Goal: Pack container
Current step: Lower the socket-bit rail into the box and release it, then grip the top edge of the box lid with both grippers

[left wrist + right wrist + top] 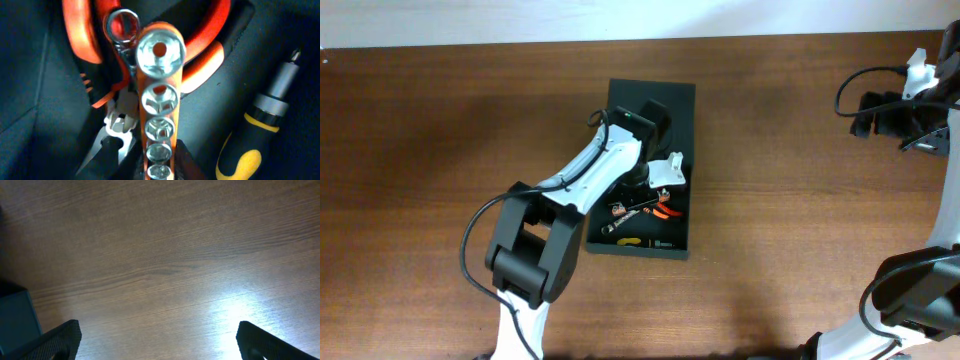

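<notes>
Container (pixel 675 105) lies open at mid-table (pixel 420 150). My left claw (pixel 658 188) is down inside it, over an orange socket rail (pixel 159 107), orange-handled pliers (pixel 80 35) and a screwdriver (pixel 272 105); it is nearly together. My right claw (pixel 157 340) hangs spread apart over the wood, well away from the container.

looks like a robotics lab: two cabled arms (pixel 595 165) mounted at a plain wooden table (pixel 430 130).

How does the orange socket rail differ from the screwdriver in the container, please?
The socket rail is an orange strip of chrome sockets; the screwdriver is one tool with a yellow-and-black handle. The rail overlaps the orange-handled pliers; the screwdriver lies apart from them. Both are inside the container.
</notes>
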